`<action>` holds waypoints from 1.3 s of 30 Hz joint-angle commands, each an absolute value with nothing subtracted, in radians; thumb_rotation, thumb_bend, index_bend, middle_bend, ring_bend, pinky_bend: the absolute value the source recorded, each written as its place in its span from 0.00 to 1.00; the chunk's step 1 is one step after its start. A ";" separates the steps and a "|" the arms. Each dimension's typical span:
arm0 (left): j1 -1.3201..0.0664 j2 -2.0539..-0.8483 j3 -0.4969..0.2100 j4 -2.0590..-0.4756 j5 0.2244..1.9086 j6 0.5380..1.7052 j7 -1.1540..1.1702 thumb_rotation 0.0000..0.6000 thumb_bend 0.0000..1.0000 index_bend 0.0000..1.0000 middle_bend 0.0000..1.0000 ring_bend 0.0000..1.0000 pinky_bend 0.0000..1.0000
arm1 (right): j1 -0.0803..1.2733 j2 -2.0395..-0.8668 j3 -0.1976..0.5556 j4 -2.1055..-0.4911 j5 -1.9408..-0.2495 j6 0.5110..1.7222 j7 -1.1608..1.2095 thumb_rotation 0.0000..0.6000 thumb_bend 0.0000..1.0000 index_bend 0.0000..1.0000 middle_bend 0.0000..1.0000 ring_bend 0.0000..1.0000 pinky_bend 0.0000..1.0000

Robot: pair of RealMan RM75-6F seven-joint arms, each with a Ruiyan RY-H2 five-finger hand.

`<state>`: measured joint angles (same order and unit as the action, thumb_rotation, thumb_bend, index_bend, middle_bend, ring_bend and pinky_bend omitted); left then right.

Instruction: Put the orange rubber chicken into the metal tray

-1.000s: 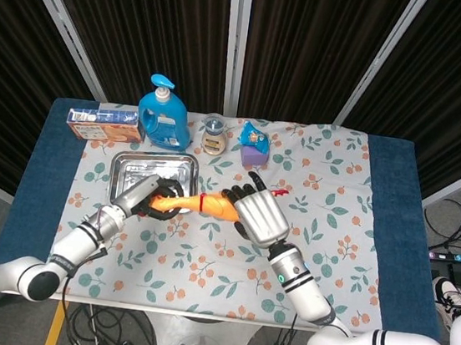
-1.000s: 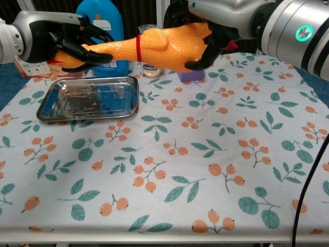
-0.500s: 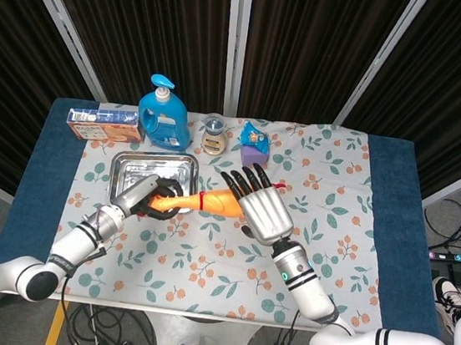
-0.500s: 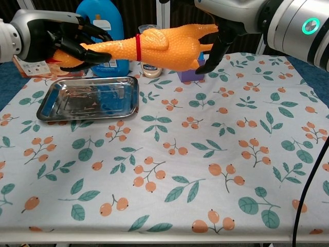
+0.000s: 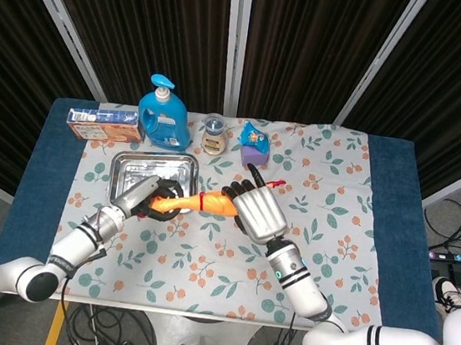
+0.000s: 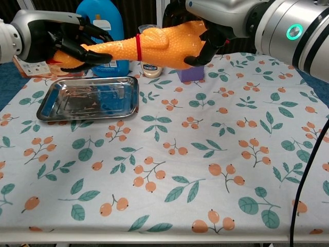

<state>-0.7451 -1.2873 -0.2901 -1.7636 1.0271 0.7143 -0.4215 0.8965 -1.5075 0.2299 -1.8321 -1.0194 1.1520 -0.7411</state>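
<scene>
The orange rubber chicken [image 6: 159,49] hangs level in the air, above and to the right of the metal tray [image 6: 87,100]. A red band circles its neck. My left hand [image 6: 67,41] grips the thin neck end on the left. Around the fat body end, my right hand [image 6: 203,36] has its dark fingers curled. In the head view the chicken [image 5: 210,204] spans between the left hand [image 5: 145,196] and the right hand [image 5: 258,211], across the tray's [image 5: 143,166] front right corner. The tray holds nothing.
Along the back of the floral cloth stand a flat box [image 5: 102,123], a blue pump bottle [image 5: 163,115], a small jar [image 5: 212,133] and a purple-and-blue packet [image 5: 255,144]. Blue table edges show at both sides.
Half a second ago my right hand's fingers were spread off the chicken's body; now they are wrapped around it again. The left hand and the chicken have barely moved.
</scene>
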 commanded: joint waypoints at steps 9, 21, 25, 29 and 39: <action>-0.742 -1.285 -0.292 -1.760 1.032 0.716 -0.427 1.00 0.77 0.80 0.83 0.78 0.93 | 0.908 -1.513 0.204 -1.841 -1.007 1.123 -0.755 1.00 0.84 0.94 0.88 0.64 0.16; -0.731 -1.286 -0.283 -1.757 1.045 0.723 -0.429 1.00 0.78 0.80 0.83 0.78 0.92 | 0.896 -1.500 0.198 -1.857 -1.011 1.137 -0.733 1.00 0.59 0.66 0.77 0.54 0.15; -0.722 -1.290 -0.273 -1.758 1.053 0.738 -0.420 1.00 0.77 0.80 0.83 0.78 0.92 | 0.887 -1.482 0.204 -1.872 -1.014 1.150 -0.724 1.00 0.20 0.08 0.28 0.20 0.12; -0.713 -1.293 -0.265 -1.763 1.062 0.751 -0.416 1.00 0.77 0.80 0.83 0.78 0.92 | 0.877 -1.463 0.208 -1.895 -1.016 1.157 -0.707 1.00 0.04 0.00 0.03 0.03 0.07; -0.686 -1.307 -0.247 -1.726 1.091 0.768 -0.438 1.00 0.77 0.80 0.83 0.77 0.92 | 0.835 -1.401 0.203 -1.926 -1.024 1.185 -0.664 1.00 0.00 0.00 0.00 0.00 0.05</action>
